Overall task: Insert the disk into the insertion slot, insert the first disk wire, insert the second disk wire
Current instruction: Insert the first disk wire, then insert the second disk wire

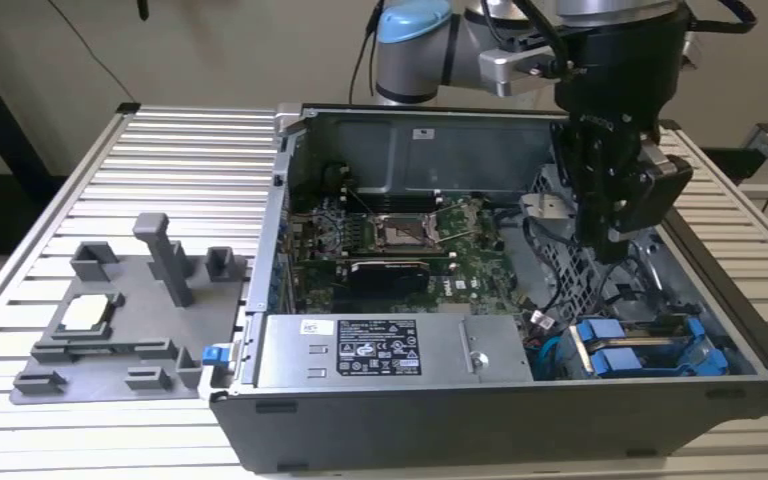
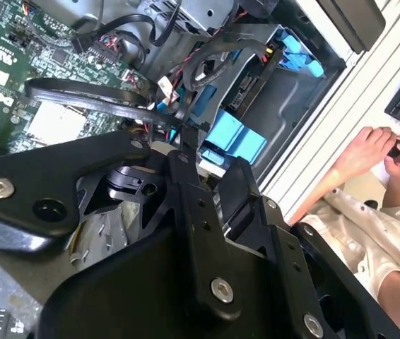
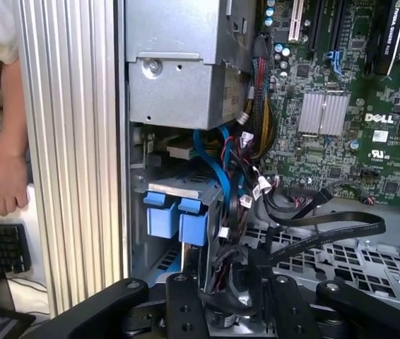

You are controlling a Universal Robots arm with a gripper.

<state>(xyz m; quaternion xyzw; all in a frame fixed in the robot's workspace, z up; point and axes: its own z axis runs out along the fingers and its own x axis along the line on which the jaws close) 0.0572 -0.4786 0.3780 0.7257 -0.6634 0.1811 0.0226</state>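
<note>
Black links of the hand [image 3: 228, 293] lay nearest the lens in the first wrist view, with a bundle of wires [image 3: 222, 258] running up from between them; whether the hand was wide, narrow or holding a wire could not be told. The disk [image 3: 193, 224], taken to be the blue-fronted carrier nearer the hand, sat in the insertion slot [image 3: 179, 189] of the grey cage beside a second carrier [image 3: 159, 212], in the corner of the case [image 1: 491, 425] toward the edge of the counter [image 1: 171, 150] at the exterior view's right. Judged as a wire-seating step, it would go best with the connector held square to the drive's port, pressed lightly, and kept free of the looped black flat cable [image 3: 327, 229]. The exterior view added the arm's steep reach into the case and a grey fixture plate [image 1: 104, 350] toward the counter's opposite edge. The second wrist view added a person's hands [image 2: 384, 152] beyond the counter.
</note>
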